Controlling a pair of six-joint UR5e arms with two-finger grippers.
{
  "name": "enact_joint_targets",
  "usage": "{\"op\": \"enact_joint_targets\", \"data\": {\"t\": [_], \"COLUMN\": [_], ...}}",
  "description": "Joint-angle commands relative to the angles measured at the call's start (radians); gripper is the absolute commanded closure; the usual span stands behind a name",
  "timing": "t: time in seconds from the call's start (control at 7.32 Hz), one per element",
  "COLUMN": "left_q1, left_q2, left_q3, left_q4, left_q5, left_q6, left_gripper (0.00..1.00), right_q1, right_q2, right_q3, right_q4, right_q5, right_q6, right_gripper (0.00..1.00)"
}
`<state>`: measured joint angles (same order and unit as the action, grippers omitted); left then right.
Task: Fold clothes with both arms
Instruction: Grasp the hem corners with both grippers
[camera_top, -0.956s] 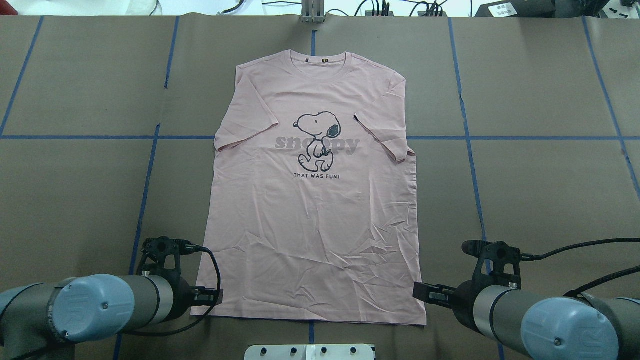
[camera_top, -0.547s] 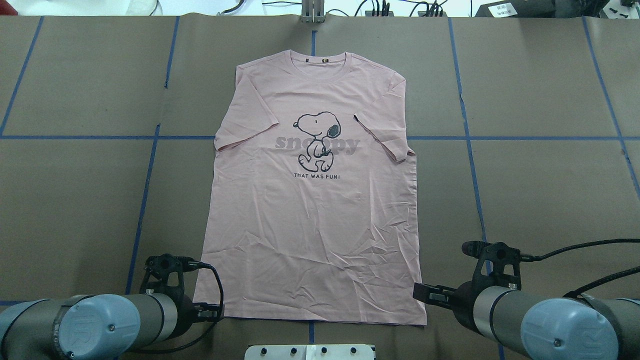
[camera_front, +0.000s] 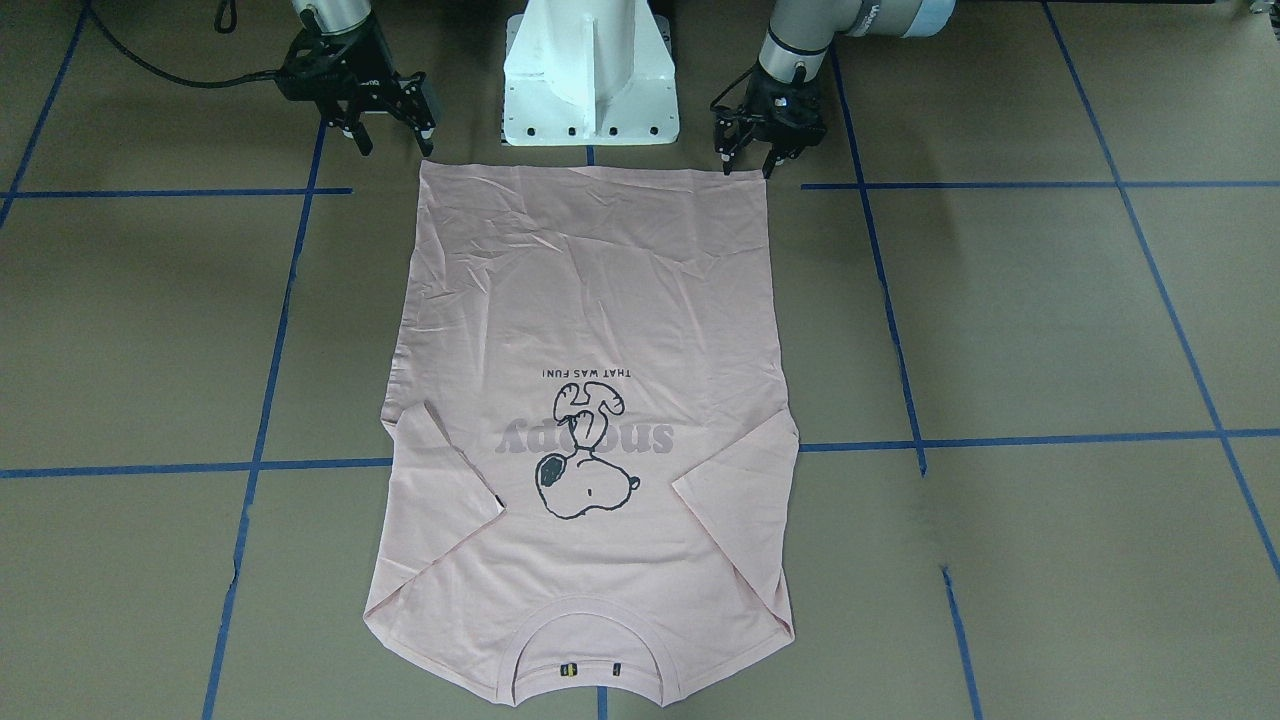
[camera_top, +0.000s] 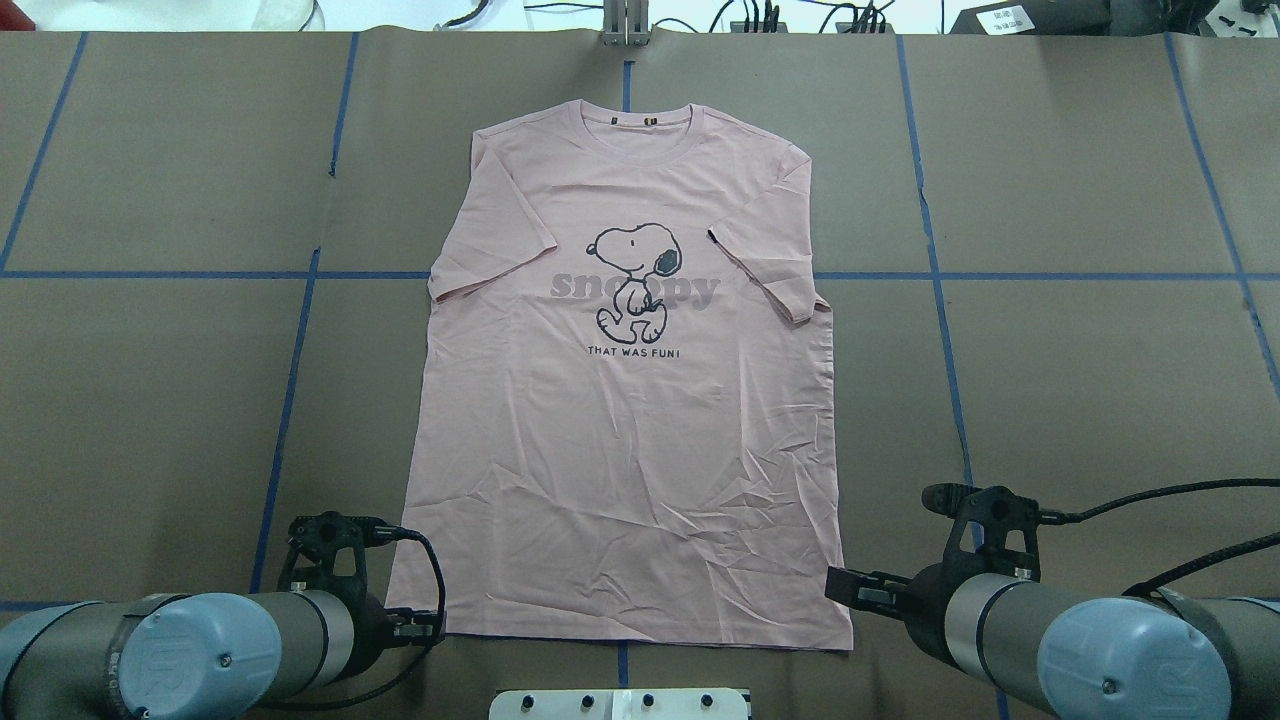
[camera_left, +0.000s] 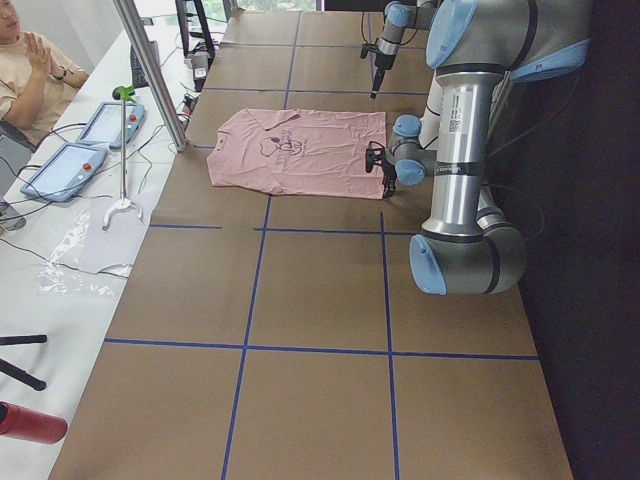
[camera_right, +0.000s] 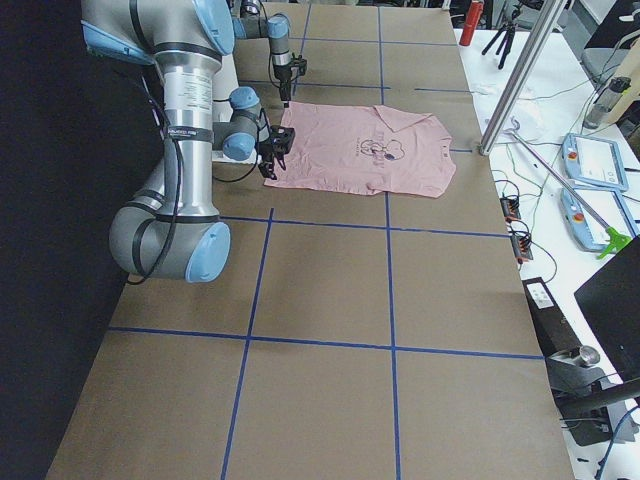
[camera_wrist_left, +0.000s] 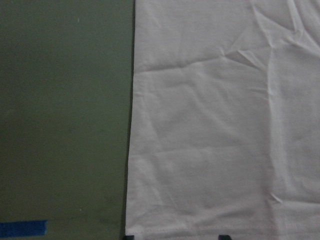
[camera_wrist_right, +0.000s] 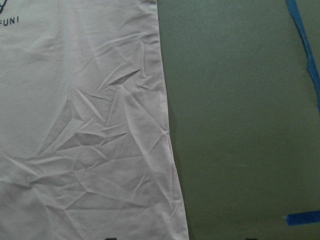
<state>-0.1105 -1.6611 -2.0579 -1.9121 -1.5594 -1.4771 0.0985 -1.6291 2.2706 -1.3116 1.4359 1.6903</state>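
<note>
The pale pink T-shirt (camera_top: 620, 450) lies flat on the brown table, Snoopy print up, collar at the far side, both sleeves folded inward. It also shows in the front-facing view (camera_front: 590, 280). My left gripper (camera_top: 418, 630) is open and low over the near-left hem corner; it also shows in the front-facing view (camera_front: 746, 168). In the left wrist view its fingertips stand on either side of the shirt's (camera_wrist_left: 210, 125) corner. My right gripper (camera_top: 848, 588) is open at the near-right hem corner; it also shows in the front-facing view (camera_front: 393, 150). In the right wrist view the shirt's (camera_wrist_right: 85, 140) side edge runs down between its jaws.
The white pedestal base (camera_front: 590, 80) stands just behind the near hem, between the arms. Blue tape lines (camera_top: 290, 380) cross the table. A metal post (camera_left: 150, 70), control tablets (camera_left: 80, 145) and a seated operator (camera_left: 30, 60) are beyond the far edge.
My left gripper has drawn back along the shirt's left edge toward the near hem corner, then held. My right gripper has barely moved. The shirt has not shifted.
</note>
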Motion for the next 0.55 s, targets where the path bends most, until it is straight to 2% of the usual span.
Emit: {"op": "enact_joint_targets", "data": {"t": [0.0, 0.27, 0.41], "left_q1": [0.000, 0.002, 0.005], "left_q2": [0.020, 0.021, 0.021], "left_q3": [0.001, 0.001, 0.001], "left_q4": [0.001, -0.001, 0.001], "left_q5": [0.001, 0.001, 0.001], "left_q6": [0.000, 0.000, -0.002], "left_gripper": [0.38, 0.40, 0.52], "right_q1": [-0.002, -0.003, -0.003], "right_q2": [0.002, 0.002, 0.000], "right_q3": [-0.008, -0.010, -0.010], "right_q4": [0.000, 0.002, 0.002], "right_q5": [0.000, -0.005, -0.005], "right_q6": [0.000, 0.000, 0.000], "right_gripper": [0.11, 0.11, 0.11]}}
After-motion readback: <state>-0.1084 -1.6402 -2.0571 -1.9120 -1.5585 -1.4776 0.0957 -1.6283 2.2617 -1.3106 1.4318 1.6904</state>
